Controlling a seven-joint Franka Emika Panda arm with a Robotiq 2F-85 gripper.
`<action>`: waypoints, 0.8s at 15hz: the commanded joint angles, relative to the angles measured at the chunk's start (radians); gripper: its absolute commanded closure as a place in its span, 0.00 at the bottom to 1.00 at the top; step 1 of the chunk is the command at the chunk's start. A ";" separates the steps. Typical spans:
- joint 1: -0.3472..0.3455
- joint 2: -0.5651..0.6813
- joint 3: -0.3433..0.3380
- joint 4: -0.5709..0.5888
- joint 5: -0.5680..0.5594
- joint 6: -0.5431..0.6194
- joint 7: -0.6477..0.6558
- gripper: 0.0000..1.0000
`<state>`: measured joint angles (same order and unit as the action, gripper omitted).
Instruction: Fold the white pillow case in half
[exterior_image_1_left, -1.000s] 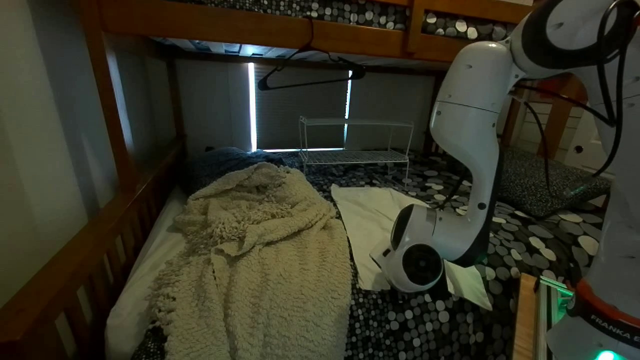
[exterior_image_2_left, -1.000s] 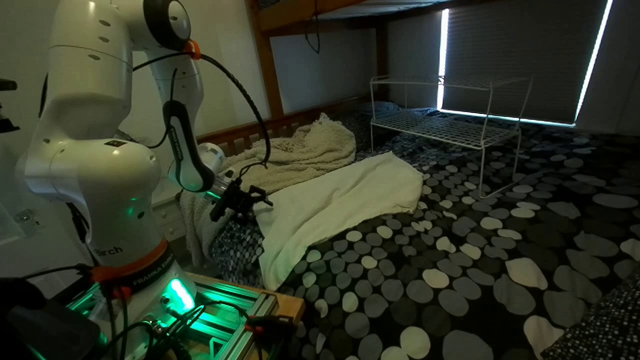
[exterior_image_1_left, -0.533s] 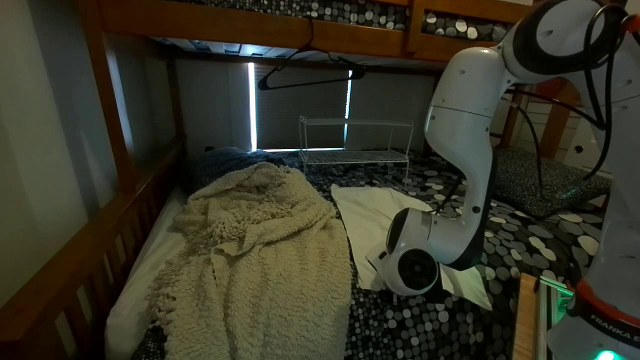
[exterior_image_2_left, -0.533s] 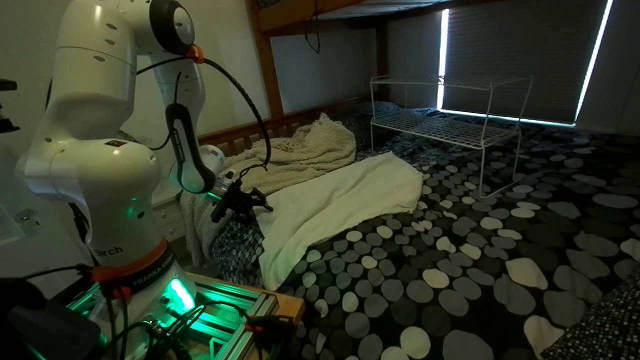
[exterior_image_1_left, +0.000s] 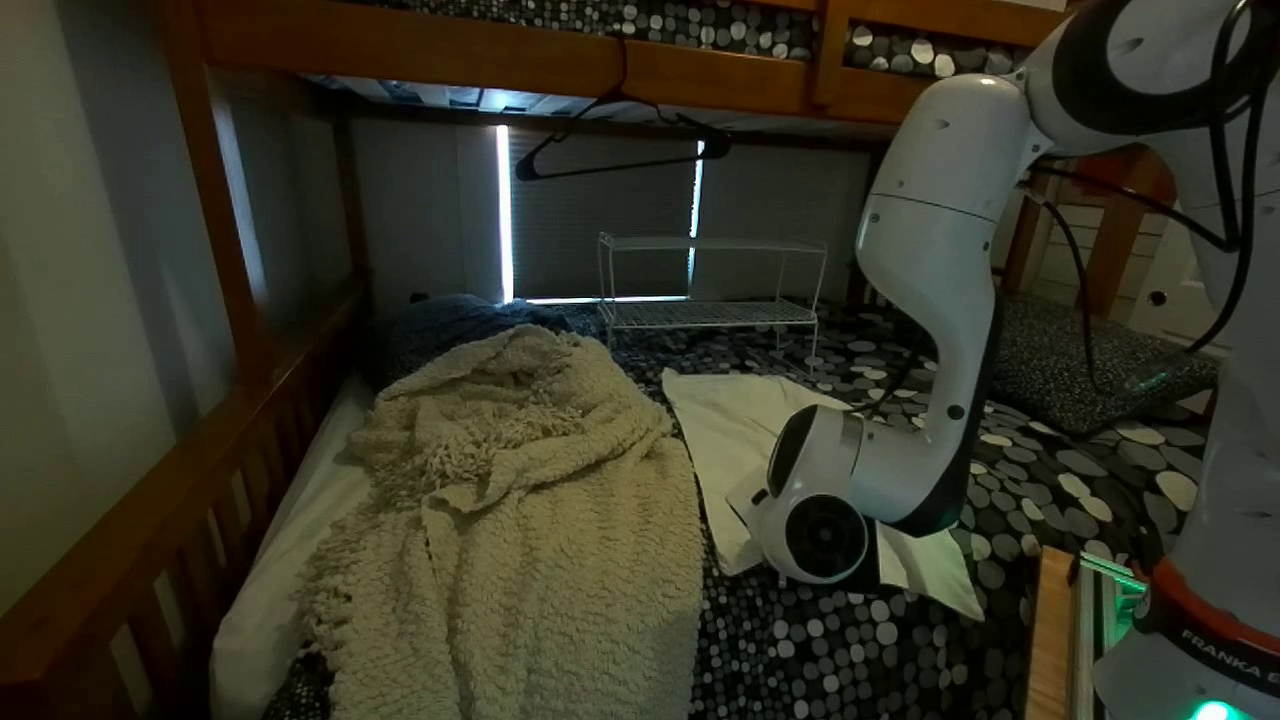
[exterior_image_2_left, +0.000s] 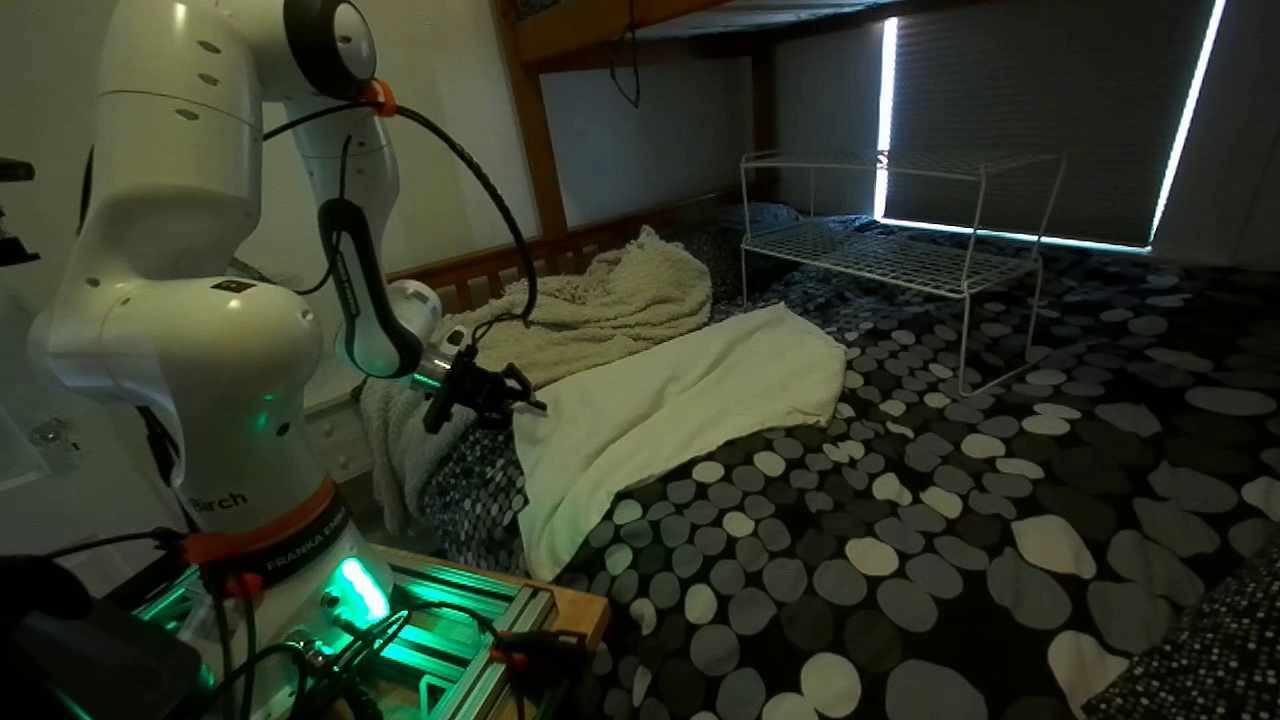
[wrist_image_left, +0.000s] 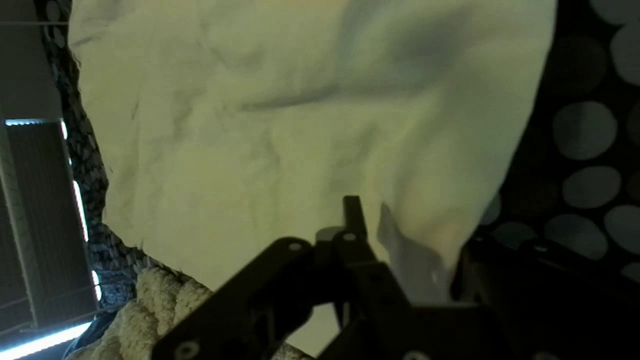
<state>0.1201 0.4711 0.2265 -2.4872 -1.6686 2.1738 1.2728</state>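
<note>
robot base (exterior_image_2_left: 250, 430): is standing on a metal frame (exterior_image_2_left: 530, 605) beside the bedcover (exterior_image_2_left: 770, 560), a green light (exterior_image_2_left: 362, 588) glowing on it
arm (exterior_image_1_left: 925, 300): is reaching out above the bedcover and, in an exterior view, hiding part of what is lying beneath
gripper (wrist_image_left: 412, 227): is slanting down at the near end of the white pillow case (wrist_image_left: 250, 165); its fingers (wrist_image_left: 354, 215) are partly closed and still closing, and some of the white pillow case is showing in the gap between them; nothing is visibly being pinched, and I cannot tell whether either finger is touching it
white pillow case: is lying spread out on the bedcover, long wrinkles running along it, one end reaching in to the gripper and the other stretching toward the wire shelf (exterior_image_2_left: 885, 262)
bedcover: is spreading beneath, black with grey and whitish pebble shapes
blanket (exterior_image_1_left: 560, 560): is lying just beside the white pillow case, cream and knobbly, bunching up at its far end
cushion (exterior_image_1_left: 1050, 360): is resting past the arm in an exterior view, dark and finely speckled
hanger (exterior_image_1_left: 620, 168): is dangling from an overhead wooden rail (exterior_image_1_left: 480, 45), black
wire shelf: is standing upright on the bedcover past the white pillow case, white and two-tiered
dark blue fabric (exterior_image_1_left: 450, 318): is lying in a heap behind the blanket
blind (exterior_image_1_left: 600, 215): is hanging at the back in both exterior views, brightness showing along its edges
</note>
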 joint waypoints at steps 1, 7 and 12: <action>0.015 -0.053 0.008 -0.033 0.075 -0.041 -0.071 0.67; 0.000 -0.131 0.010 -0.050 0.109 0.013 -0.310 1.00; -0.030 -0.208 -0.003 -0.057 0.191 0.139 -0.659 1.00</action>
<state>0.1102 0.3282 0.2296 -2.5094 -1.5567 2.2379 0.8094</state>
